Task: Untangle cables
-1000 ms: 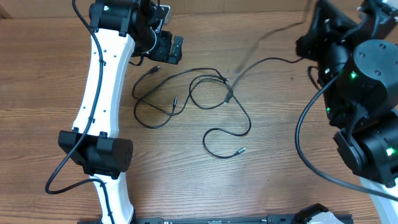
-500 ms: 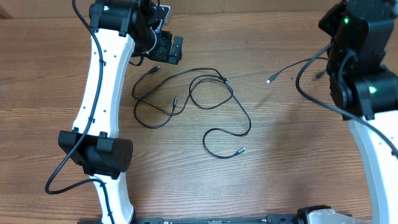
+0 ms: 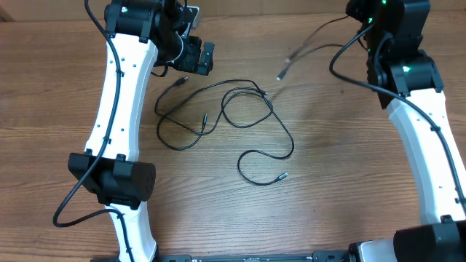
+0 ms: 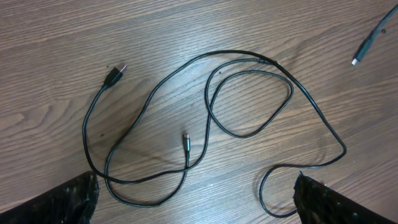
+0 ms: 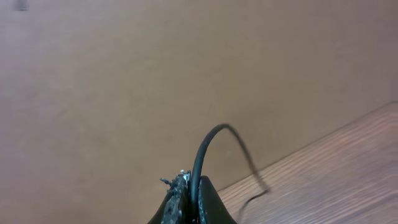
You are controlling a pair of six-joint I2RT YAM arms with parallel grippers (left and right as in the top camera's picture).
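Pinching one thin cable [image 3: 306,49] tight in the right tool [image 5: 189,194], upper right; hovering the left tool [image 3: 199,58] wide apart over the tangled cables [image 3: 234,110] on the desk [image 3: 335,182].

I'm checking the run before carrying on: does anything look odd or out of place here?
One cable is up off the table, motion-blurred, pinched in the shut right claw with its plug dangling free. The other cables lie in loose loops; nothing looks damaged.
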